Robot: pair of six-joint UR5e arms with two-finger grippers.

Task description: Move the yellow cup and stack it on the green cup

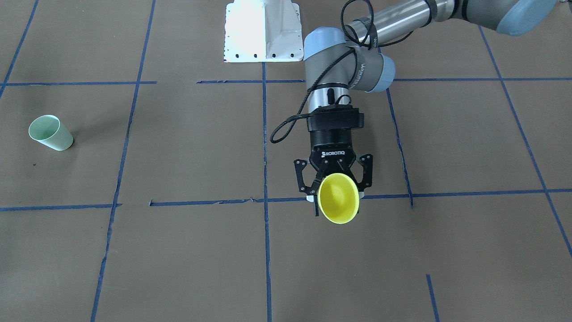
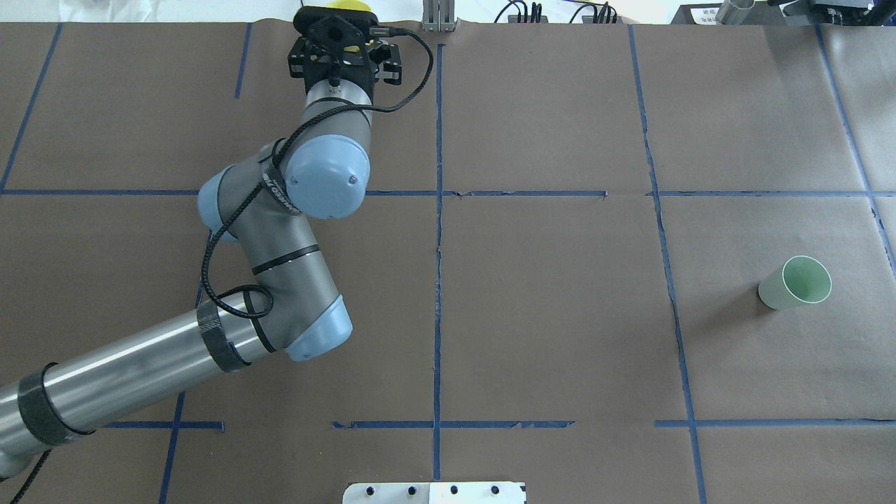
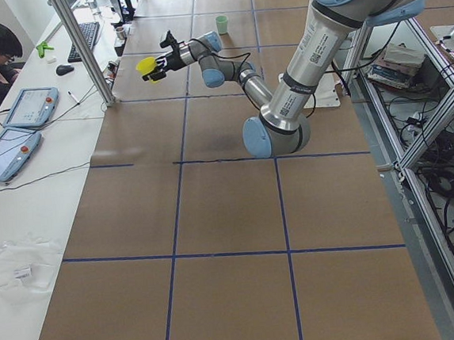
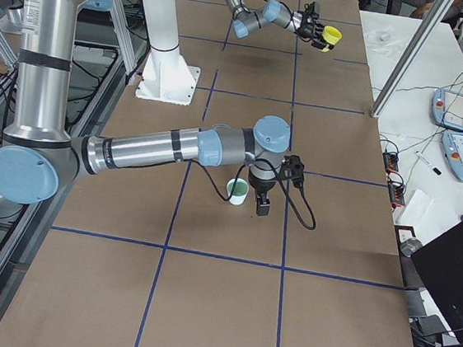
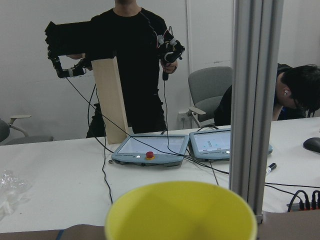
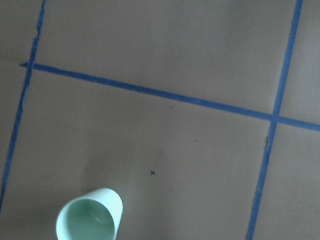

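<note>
My left gripper (image 1: pixel 336 190) is shut on the yellow cup (image 1: pixel 339 202). It holds the cup above the table near the far edge, on its side, with the mouth facing away from me. The cup's rim fills the bottom of the left wrist view (image 5: pixel 180 212) and peeks past the gripper in the overhead view (image 2: pixel 344 4). The green cup (image 1: pixel 50 133) stands upright and alone far to my right (image 2: pixel 794 282). The right wrist view looks down on it (image 6: pixel 90 218). My right gripper (image 4: pixel 262 201) shows only in the exterior right view, beside the green cup in the image, and I cannot tell whether it is open or closed.
The white robot base plate (image 1: pixel 262 31) is at my side of the table. An aluminium post (image 5: pixel 252 100) and a white bench with teach pendants (image 5: pixel 150 150) lie just beyond the yellow cup. Operators are there. Blue tape lines cross the brown table.
</note>
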